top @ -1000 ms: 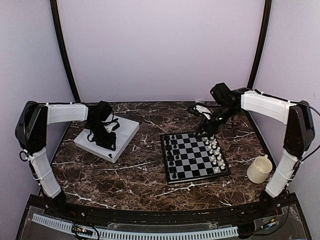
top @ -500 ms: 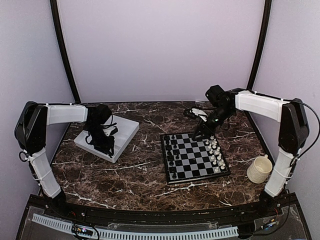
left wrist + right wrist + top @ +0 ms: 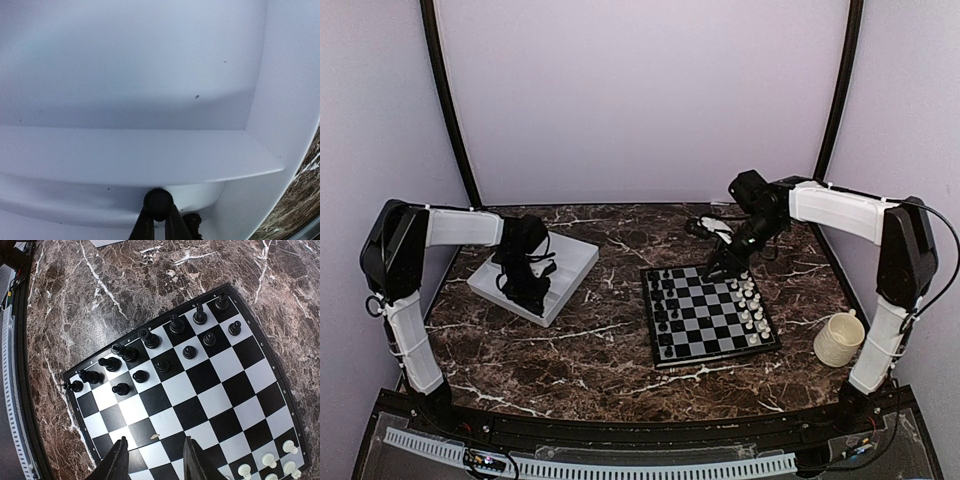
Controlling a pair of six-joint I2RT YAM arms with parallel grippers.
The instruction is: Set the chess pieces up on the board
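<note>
Only six black pawns (image 3: 161, 365) stand ahead of the wide, empty right gripper (image 3: 155, 442); the left gripper (image 3: 158, 214) pinches another pawn (image 3: 158, 201) in the tray (image 3: 150, 155).

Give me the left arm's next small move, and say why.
Probably lift straight up. The left gripper seems pinched on a black piece low in the white tray, with another piece right beside it, so a vertical rise should clear that neighbour and the tray's wall before it crosses to the board.
</note>
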